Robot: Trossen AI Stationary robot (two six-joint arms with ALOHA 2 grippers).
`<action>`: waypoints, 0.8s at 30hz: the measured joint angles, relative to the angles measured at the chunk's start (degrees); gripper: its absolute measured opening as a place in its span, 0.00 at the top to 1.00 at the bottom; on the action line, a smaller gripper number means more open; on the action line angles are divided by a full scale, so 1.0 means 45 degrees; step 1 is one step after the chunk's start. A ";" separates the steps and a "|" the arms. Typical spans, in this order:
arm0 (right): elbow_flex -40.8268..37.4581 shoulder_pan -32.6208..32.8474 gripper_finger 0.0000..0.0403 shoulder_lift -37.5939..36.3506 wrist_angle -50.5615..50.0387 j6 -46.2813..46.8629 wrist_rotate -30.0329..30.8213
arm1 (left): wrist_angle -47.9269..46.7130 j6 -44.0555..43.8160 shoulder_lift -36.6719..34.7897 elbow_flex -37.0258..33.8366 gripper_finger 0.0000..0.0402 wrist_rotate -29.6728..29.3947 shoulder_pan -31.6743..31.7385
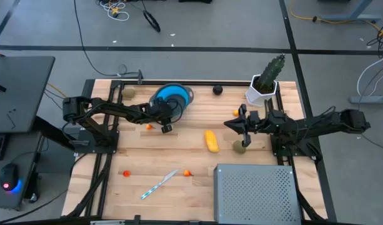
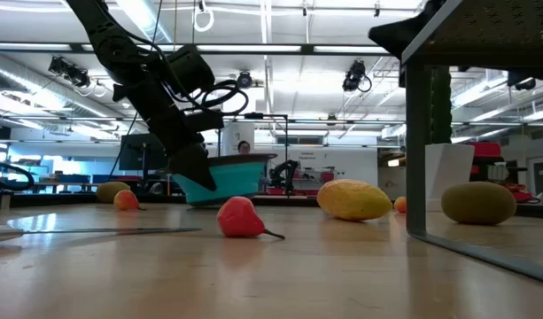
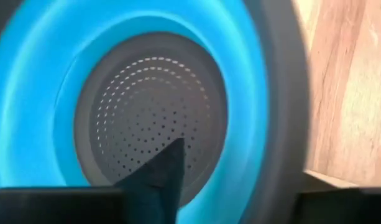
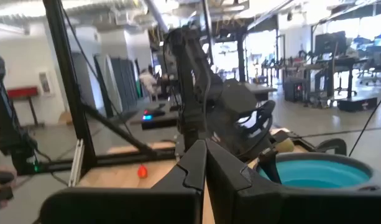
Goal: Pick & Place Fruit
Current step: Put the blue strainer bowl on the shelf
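1. We start with the fruit, and it is all out on the desk: the yellow oblong (image 1: 210, 140) lies near the middle, the olive-brown oval (image 1: 239, 147) just beside it toward the right edge, and the black ball (image 1: 217, 90) sits by the far edge.
2. Tiny orange-red pieces are scattered about: one (image 1: 149, 127) near the blue bowl (image 1: 172, 95), two (image 1: 126, 173) more (image 1: 188, 173) toward the near edge.
3. The bowl's perforated grey bottom shows bare in the left wrist view, so we judge that no fruit has gone in yet and all the placing is left.
4. The left pincer (image 1: 165, 120) hangs over the bowl's near rim; it stands partly open and is closing.
5. The right pincer (image 1: 243, 123) is moving, fully closed and empty, high above the desk.
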 joint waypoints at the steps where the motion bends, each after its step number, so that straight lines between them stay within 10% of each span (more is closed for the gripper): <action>1: 0.0320 0.0082 0.95 0.0251 -0.0347 -0.0140 0.0009 | 0.0000 0.0105 0.0000 0.0000 0.73 -0.0002 -0.0026; 6: 0.2572 0.0516 0.95 0.1366 -0.3602 -0.1190 0.0887 | 0.0024 0.1183 -0.0018 0.0000 0.97 -0.0146 -0.0418; 15: 0.7046 0.1234 0.95 0.3026 -1.0131 -0.2225 0.2719 | -0.0035 0.3937 -0.0019 0.0000 0.98 0.0073 -0.2003; 24: 0.9353 0.1597 0.80 0.5219 -1.1888 -0.2676 0.3960 | 0.0583 0.6317 -0.0015 0.0000 0.98 0.0427 -0.3261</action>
